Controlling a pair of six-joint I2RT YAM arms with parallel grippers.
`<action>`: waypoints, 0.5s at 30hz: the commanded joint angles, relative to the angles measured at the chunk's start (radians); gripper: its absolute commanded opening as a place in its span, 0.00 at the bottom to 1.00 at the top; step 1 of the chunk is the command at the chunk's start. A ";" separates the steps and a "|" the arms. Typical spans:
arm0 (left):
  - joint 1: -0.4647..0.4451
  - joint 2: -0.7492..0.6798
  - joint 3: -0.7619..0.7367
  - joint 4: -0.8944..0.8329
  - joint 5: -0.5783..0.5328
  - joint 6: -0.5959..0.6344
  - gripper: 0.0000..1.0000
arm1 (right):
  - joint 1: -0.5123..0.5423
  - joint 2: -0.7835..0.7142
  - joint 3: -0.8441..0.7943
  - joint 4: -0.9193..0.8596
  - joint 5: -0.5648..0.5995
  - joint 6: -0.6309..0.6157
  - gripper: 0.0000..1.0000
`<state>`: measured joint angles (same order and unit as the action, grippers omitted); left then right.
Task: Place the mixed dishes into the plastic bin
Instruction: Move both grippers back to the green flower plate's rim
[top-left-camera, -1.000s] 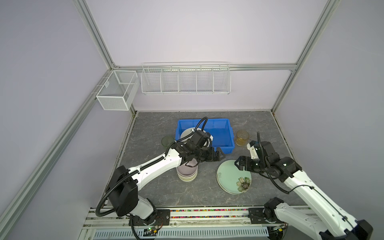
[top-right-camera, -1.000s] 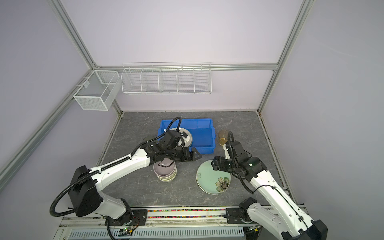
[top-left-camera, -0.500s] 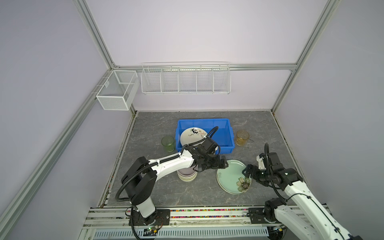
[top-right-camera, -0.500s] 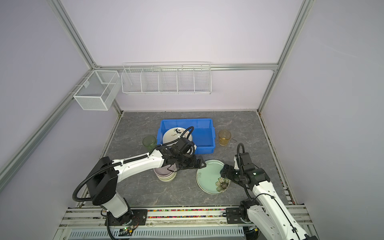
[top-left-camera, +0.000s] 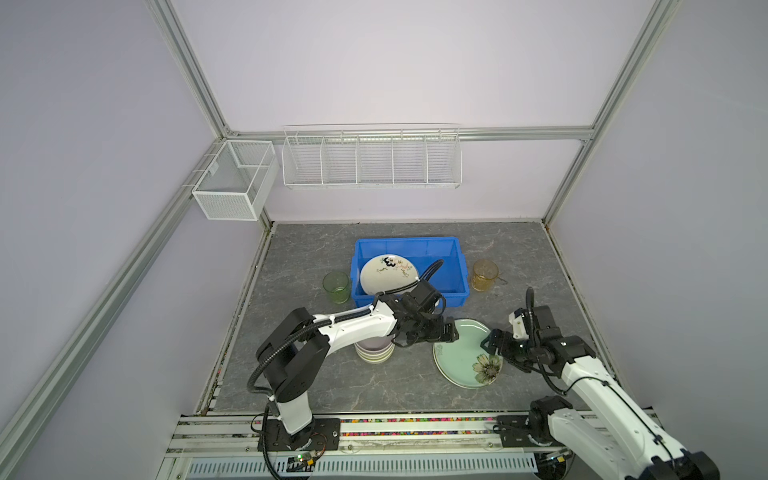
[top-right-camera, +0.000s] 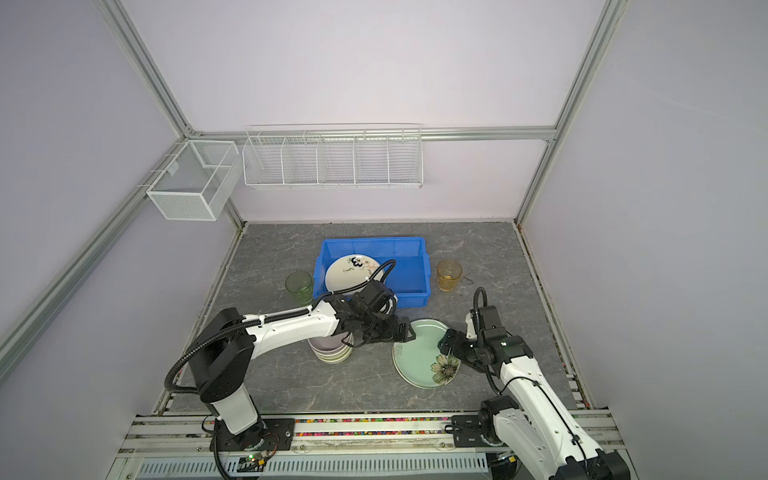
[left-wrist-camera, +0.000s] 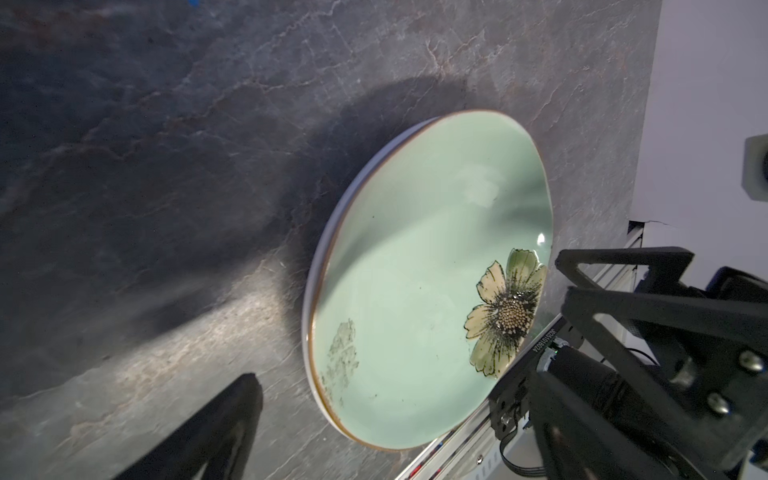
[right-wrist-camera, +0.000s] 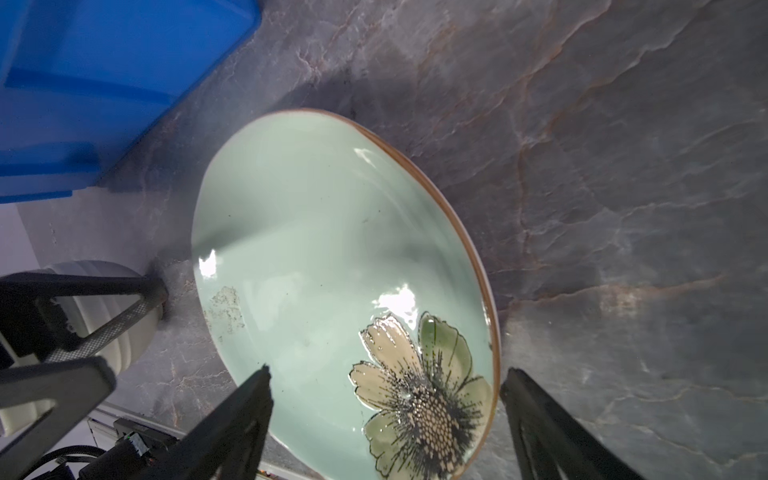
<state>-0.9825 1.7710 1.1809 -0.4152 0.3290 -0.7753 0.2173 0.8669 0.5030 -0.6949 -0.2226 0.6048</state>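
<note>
So the pale green glazed round plate (top-left-camera: 465, 353) lies flat on the grey marble-look tabletop (top-left-camera: 316, 257), just in front of the bright blue plastic bin (top-left-camera: 407, 240). Being round it has no long axis, but its painted flower sits on the right arm's side, and a white rim peeks out beneath it. The left arm stretches low over the stack of ribbed bowls (top-left-camera: 374, 355), with the left gripper (top-left-camera: 449, 332) spread wide at the plate's far-left edge. The right arm is bent, wrist dipped, and the right gripper (right-wrist-camera: 386, 395) gapes wide, straddling the rim by the flower.
</note>
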 joint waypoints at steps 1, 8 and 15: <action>-0.007 0.014 0.026 0.029 -0.012 0.007 1.00 | -0.006 0.017 -0.022 0.035 -0.018 -0.013 0.89; -0.012 0.018 0.028 0.034 -0.010 0.001 1.00 | -0.005 0.056 -0.030 0.083 -0.058 -0.032 0.89; -0.013 0.026 0.025 0.039 -0.006 0.001 1.00 | -0.006 0.090 -0.024 0.112 -0.079 -0.050 0.89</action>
<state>-0.9886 1.7786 1.1809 -0.3912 0.3294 -0.7742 0.2153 0.9520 0.4858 -0.6128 -0.2607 0.5747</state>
